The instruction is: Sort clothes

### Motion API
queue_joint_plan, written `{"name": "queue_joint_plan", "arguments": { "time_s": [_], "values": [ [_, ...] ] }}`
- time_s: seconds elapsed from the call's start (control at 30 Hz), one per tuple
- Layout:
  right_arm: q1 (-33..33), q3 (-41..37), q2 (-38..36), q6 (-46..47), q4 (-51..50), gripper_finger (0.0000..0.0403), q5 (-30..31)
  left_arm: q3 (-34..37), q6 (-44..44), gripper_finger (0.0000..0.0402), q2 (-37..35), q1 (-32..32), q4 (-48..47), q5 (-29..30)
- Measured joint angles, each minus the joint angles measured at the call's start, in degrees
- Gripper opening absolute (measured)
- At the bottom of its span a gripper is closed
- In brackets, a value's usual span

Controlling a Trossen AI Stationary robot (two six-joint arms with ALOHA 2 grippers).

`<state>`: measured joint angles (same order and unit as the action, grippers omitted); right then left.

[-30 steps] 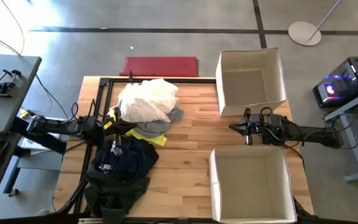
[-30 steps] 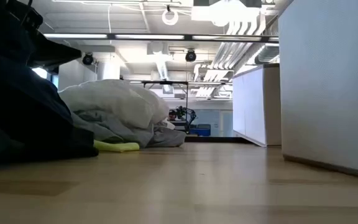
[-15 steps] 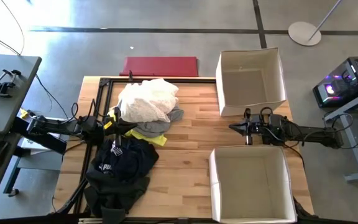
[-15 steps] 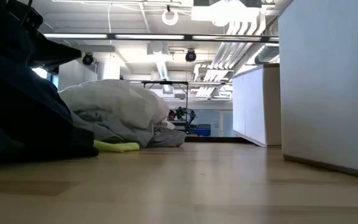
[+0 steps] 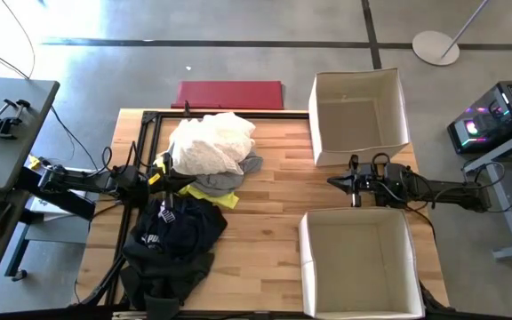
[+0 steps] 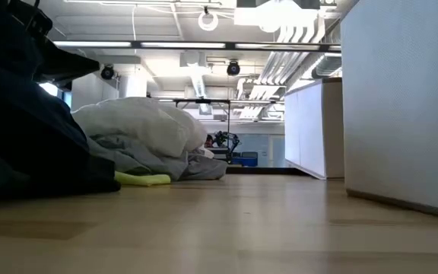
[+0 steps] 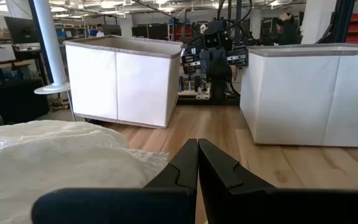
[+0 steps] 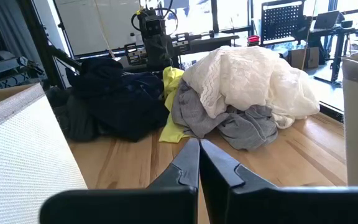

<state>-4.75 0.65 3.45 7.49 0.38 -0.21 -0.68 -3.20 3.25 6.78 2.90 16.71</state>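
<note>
A pile of clothes lies on the table's left half. A white garment (image 5: 210, 142) lies on top of a grey one (image 5: 238, 173) and a neon yellow one (image 5: 225, 199). A black garment with a white logo (image 5: 174, 233) lies nearer the front edge. The pile also shows in the right wrist view (image 8: 241, 81). My left gripper (image 5: 169, 177) is shut and empty at the pile's left edge, beside the white garment (image 7: 55, 155). My right gripper (image 5: 334, 181) is shut and empty between the two boxes.
Two white boxes stand on the table's right half, one at the far side (image 5: 359, 116) and one at the near side (image 5: 359, 263). A red mat (image 5: 230, 94) lies beyond the far edge. Bare wood (image 5: 269, 213) lies between the pile and the boxes.
</note>
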Motion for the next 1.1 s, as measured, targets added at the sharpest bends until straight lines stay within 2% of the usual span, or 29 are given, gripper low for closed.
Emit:
{"name": "queue_joint_plan", "arguments": {
  "time_s": [0.2, 0.37, 0.47, 0.53, 0.57, 0.63, 0.73, 0.87, 1.0, 1.1],
  "values": [
    [0.0, 0.0, 0.0, 0.0, 0.0, 0.0000, 0.0, 0.0, 0.8, 0.0000, 0.0, 0.0, 0.2, 0.0],
    [0.0, 0.0, 0.0, 0.0, 0.0, 0.0000, 0.0, 0.0, 12.3, 0.0000, 0.3, 0.0, 2.9, -2.2],
    [0.0, 0.0, 0.0, 0.0, 0.0, 0.0000, 0.0, 0.0, 16.7, 0.0000, 2.2, 0.0, 11.9, -9.6],
    [0.0, 0.0, 0.0, 0.0, 0.0, 0.0000, 0.0, 0.0, 16.2, 0.0000, 4.6, 0.1, 21.6, -13.6],
    [0.0, 0.0, 0.0, 0.0, 0.0, 0.0000, 0.0, -0.3, 14.7, 0.0000, 6.3, 0.1, 25.1, -13.9],
    [0.0, 0.0, 0.0, 0.0, 0.0, 0.0000, 0.0, -2.9, 10.8, 0.0000, 10.2, -0.2, 26.1, -12.3],
    [0.0, 0.0, 0.0, 0.0, 0.0, 0.0000, 0.0, -11.3, 4.2, 0.0000, 19.4, -1.8, 17.6, -5.8],
    [0.0, 0.0, -0.1, 0.0, 0.0, 0.0000, 0.0, -26.5, -0.3, 0.0000, 35.2, -6.7, -1.0, 1.3],
    [0.0, 0.0, 0.0, 0.0, 0.0, 0.0000, 0.0, -40.3, -4.5, 0.0011, 49.8, -13.2, -16.9, 2.1],
    [0.0, 0.0, 0.0, 0.0, 0.0, 0.0000, 0.0, -48.3, -7.8, 0.0039, 58.5, -17.5, -26.5, 1.6]
  ]
}}
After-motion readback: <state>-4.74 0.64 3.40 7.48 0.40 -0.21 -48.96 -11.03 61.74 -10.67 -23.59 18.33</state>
